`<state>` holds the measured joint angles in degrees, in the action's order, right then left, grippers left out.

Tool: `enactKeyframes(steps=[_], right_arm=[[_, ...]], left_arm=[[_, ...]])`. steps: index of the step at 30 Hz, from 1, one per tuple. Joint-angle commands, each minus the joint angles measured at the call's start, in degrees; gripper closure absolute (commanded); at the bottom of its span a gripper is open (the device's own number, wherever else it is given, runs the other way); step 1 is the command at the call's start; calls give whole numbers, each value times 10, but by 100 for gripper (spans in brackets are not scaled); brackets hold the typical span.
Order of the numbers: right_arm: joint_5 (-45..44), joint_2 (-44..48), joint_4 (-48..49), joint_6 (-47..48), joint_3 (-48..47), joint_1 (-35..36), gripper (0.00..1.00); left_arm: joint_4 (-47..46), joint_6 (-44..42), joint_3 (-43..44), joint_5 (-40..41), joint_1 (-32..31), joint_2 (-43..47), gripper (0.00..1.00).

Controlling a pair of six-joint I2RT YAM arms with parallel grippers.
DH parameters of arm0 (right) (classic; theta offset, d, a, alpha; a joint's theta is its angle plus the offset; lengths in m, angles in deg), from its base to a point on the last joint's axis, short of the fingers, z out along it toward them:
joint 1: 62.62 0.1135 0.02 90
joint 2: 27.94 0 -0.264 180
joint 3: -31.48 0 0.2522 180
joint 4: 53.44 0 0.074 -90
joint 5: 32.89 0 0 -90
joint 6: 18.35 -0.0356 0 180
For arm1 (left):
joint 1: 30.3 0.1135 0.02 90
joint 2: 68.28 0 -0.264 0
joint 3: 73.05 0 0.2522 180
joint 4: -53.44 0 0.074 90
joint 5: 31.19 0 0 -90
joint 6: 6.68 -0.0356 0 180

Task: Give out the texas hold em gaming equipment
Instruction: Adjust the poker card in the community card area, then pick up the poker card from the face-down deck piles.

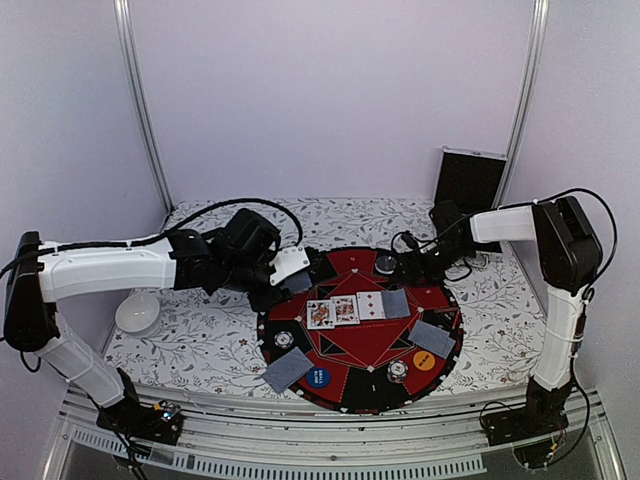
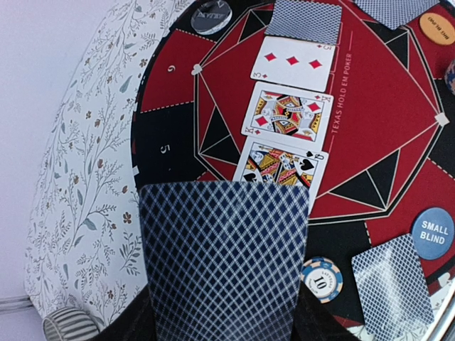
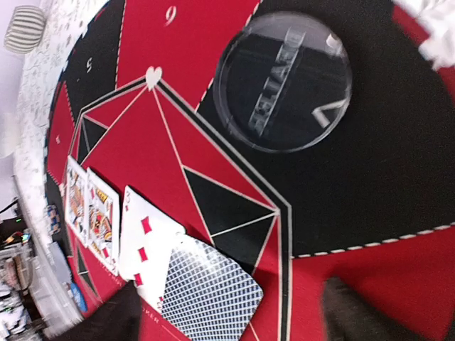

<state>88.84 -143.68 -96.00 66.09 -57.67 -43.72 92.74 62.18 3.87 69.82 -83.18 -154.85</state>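
Left wrist view: the left jaws pinch a deck of cards over the mat (image 2: 384,106); in the right wrist view, the right jaws gape empty above the row's fourth card (image 3: 210,291). A slack pinch could drop it across the spade card (image 2: 284,165). Counted: three face-up cards (image 1: 345,309), two chips (image 1: 285,340), three marker discs (image 1: 318,377).

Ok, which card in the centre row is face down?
The rightmost card, beside the three of diamonds; the other three show their faces.

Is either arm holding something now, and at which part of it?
The left gripper holds a deck of cards by its sides; the right gripper is open and empty.
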Motion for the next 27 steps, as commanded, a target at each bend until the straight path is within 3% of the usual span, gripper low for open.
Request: enactKeyframes(steps=[1,5,10,16,27], right_arm=[[-51,73,-13,4,-28,8,1],[-36,157,25,16,-38,56,1],[96,219,209,-20,12,149,1],[96,170,280,-81,-8,230,1],[136,81,309,-103,-54,258,1]], left_arm=[[-19,-9,-10,-7,-10,25,47],[-30,-16,-17,-2,-14,36,48],[-50,-26,-29,18,-24,54,48],[-69,-28,-40,10,-28,78,48],[-73,-29,-45,11,-33,88,48]])
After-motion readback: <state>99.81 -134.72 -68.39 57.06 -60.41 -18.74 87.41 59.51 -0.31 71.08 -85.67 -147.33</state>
